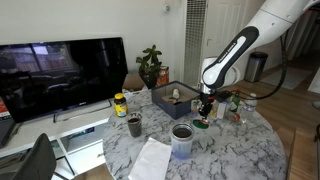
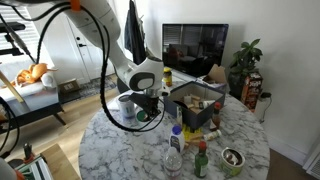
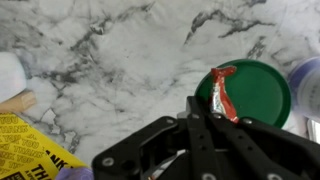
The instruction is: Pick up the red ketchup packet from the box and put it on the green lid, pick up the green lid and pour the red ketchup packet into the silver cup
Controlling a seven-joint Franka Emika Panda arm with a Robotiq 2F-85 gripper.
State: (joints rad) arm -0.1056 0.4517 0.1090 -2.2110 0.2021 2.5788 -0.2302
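Red ketchup packet (image 3: pixel 222 92) lies on the green lid (image 3: pixel 258 92), at its left edge in wrist view, outside the box (image 1: pixel 165 105). Gripper (image 3: pixel 200 108) hangs just above, jaws nearly together; can't tell if they pinch the packet. Lid hangs from the gripper, above the table (image 3: pixel 100 60), prob. to act as tray for the silver cup (image 1: pixel 182 140).

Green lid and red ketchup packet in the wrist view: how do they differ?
The green lid is a flat round disc; the red ketchup packet is a narrow, crumpled strip. The lid is the wider. The lid is held above the marble table; the packet lies on the lid.
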